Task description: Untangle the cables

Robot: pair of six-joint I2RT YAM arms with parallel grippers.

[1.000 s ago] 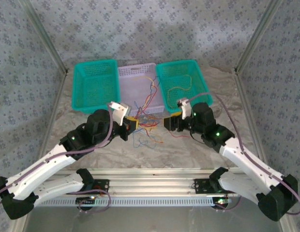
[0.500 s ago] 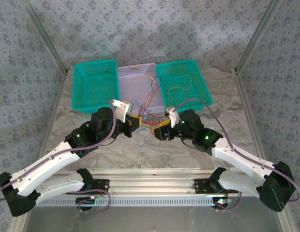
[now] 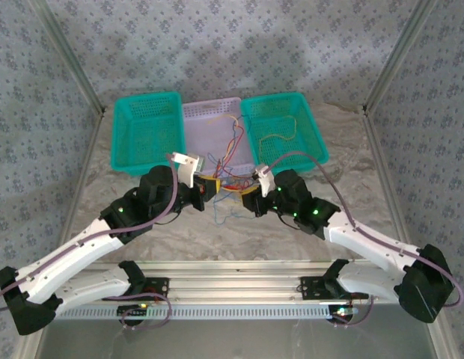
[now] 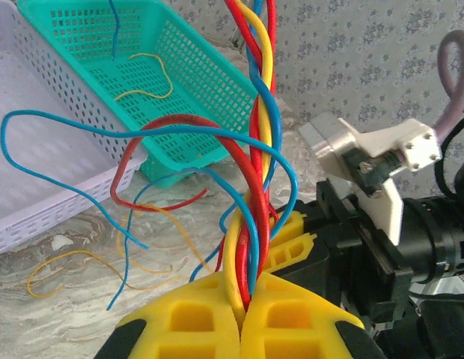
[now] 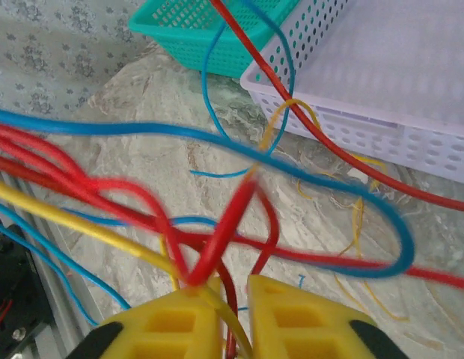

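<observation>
Your left gripper (image 4: 243, 301) pinched the cables (image 4: 256, 112), glossy red, blue and yellow strands twisted ropelike, running straight away from it; your right gripper (image 5: 230, 295) clamped looser loops.

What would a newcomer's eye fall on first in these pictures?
A twisted bundle of red, blue and yellow cables, pinched in the left hand, stands up through the left wrist view. From above, the left hand and the right hand meet mid-table, before a lavender basket between the left teal basket and the right teal basket.
</observation>
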